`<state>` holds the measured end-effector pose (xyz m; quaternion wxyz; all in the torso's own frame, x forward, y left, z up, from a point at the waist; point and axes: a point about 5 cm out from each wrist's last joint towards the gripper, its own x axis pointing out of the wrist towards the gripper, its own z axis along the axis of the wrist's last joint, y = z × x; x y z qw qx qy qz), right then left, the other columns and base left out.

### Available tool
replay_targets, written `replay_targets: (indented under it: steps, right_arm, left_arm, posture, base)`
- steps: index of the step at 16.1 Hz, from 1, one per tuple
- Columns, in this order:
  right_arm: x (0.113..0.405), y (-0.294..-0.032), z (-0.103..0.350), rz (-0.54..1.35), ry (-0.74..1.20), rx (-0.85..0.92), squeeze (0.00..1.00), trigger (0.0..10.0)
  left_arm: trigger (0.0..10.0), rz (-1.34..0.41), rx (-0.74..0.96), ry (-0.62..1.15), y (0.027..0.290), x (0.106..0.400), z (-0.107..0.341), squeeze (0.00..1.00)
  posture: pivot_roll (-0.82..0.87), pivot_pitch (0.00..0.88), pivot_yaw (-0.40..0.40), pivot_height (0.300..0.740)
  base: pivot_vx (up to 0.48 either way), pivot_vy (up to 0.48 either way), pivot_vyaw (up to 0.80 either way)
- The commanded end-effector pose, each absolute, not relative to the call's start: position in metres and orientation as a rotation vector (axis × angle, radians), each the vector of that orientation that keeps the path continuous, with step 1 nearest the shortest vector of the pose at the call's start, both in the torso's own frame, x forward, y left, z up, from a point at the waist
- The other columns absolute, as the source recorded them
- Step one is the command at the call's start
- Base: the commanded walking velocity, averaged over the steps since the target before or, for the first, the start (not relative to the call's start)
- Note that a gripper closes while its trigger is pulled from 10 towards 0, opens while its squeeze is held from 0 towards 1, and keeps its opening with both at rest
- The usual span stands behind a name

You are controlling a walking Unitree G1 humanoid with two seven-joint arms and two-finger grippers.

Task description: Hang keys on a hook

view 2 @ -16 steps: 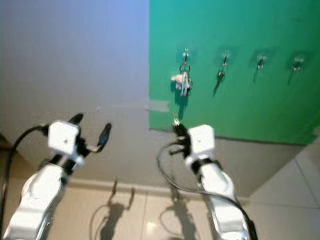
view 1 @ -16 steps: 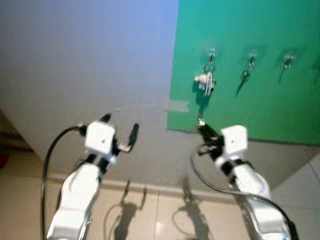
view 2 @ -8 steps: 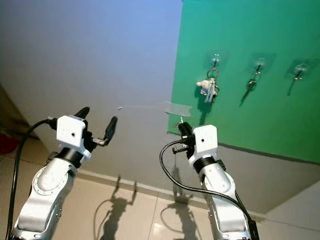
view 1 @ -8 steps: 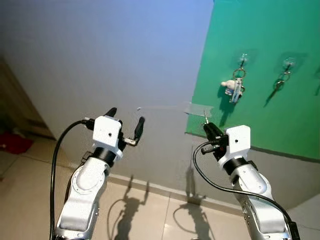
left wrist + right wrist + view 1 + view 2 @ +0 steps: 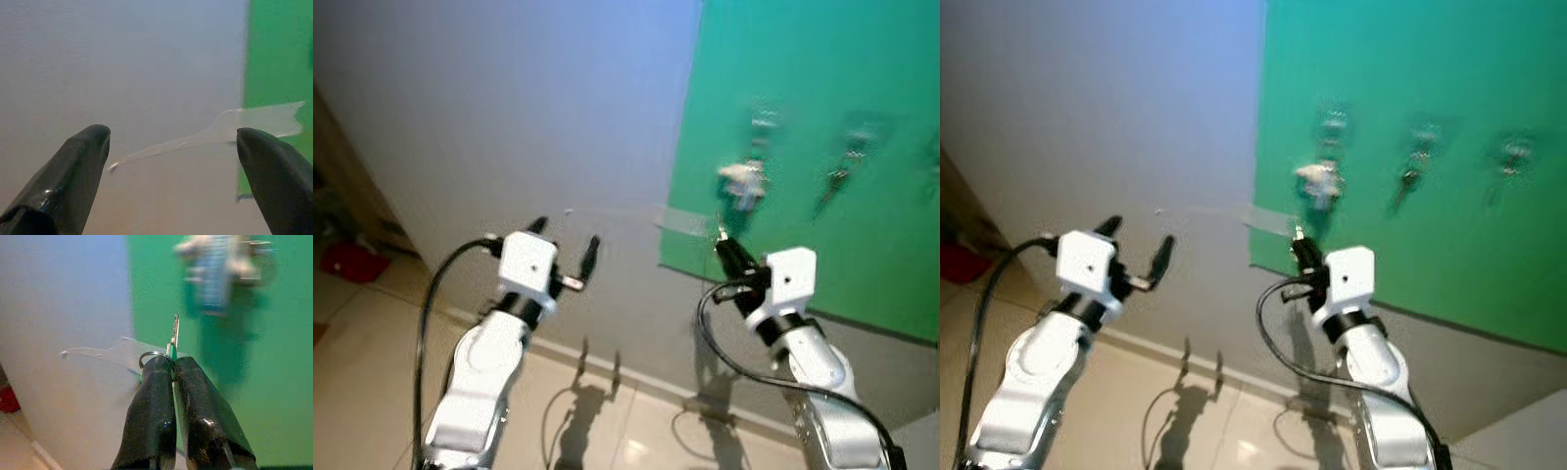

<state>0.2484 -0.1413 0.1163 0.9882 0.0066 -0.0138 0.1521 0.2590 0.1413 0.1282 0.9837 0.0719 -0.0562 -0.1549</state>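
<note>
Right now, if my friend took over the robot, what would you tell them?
Right hand is shut on a key with its ring, held up before the green board's lower left corner.
Left hand is open and holds nothing, raised before the grey wall.
On the board, a key bunch and another key already hang; the picture is blurred there.
Done: key picked up.
Left: lift it onto a hook and let go.

Head views: bright, even light; you get motion blur on the green board, smearing its hung keys. Both arms cast shadows on the floor. Right wrist view: fingers sharp with small glints, background keys out of focus.
</note>
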Motion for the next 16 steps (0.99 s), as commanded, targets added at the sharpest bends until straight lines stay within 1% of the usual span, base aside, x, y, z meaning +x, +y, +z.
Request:
replay_targets:
  steps: [1,4,5,6,8,11,14,16]
  right_arm:
    - [0.246,-0.151,0.122,0.284,-0.058,0.009,0.0,10.0]
    - [0.233,-0.148,0.118,0.367,-0.046,0.025,0.0,10.0]
    - [0.221,-0.143,0.111,0.469,-0.02,-0.011,0.0,10.0]
    - [0.217,-0.142,0.109,0.506,-0.012,-0.026,0.0,10.0]
    - [0.211,-0.147,0.11,0.511,-0.012,-0.02,0.0,10.0]
    - [0.21,-0.147,0.117,0.505,-0.045,0.005,0.0,10.0]
    - [0.216,-0.141,0.127,0.508,-0.094,0.025,0.0,10.0]
    - [0.221,-0.136,0.135,0.502,-0.117,0.037,0.0,10.0]
  left_arm:
    - [10.0,-0.334,0.152,-0.122,0.135,0.258,0.128,0.0]
    - [10.0,-0.365,0.174,-0.104,0.137,0.25,0.122,0.0]
    - [10.0,-0.384,0.185,-0.094,0.139,0.246,0.119,0.0]
    - [10.0,-0.387,0.181,-0.091,0.14,0.245,0.118,0.0]
    - [10.0,-0.401,0.181,-0.09,0.141,0.243,0.118,0.0]
    - [10.0,-0.419,0.182,-0.093,0.141,0.24,0.118,0.0]
    - [10.0,-0.42,0.185,-0.103,0.141,0.244,0.121,0.0]
    - [10.0,-0.408,0.159,-0.102,0.143,0.247,0.123,0.0]
  posture:
    - [-0.1,0.0,0.014,0.74]
    - [-0.09,0.0,0.009,0.74]
    - [-0.09,0.0,0.012,0.74]
    - [-0.09,0.0,0.013,0.74]
    - [-0.09,0.0,0.016,0.74]
    - [-0.09,0.0,0.017,0.74]
    - [-0.09,0.0,0.026,0.74]
    - [-0.09,0.0,0.029,0.74]
  base:
    - [0.0,-0.394,0.0]
    - [0.0,-0.396,0.0]
    - [0.0,-0.398,0.0]
    - [0.0,-0.398,0.0]
    - [0.0,-0.394,0.0]
    - [0.0,-0.387,0.0]
    - [0.0,-0.379,0.0]
    - [0.0,0.0,0.0]
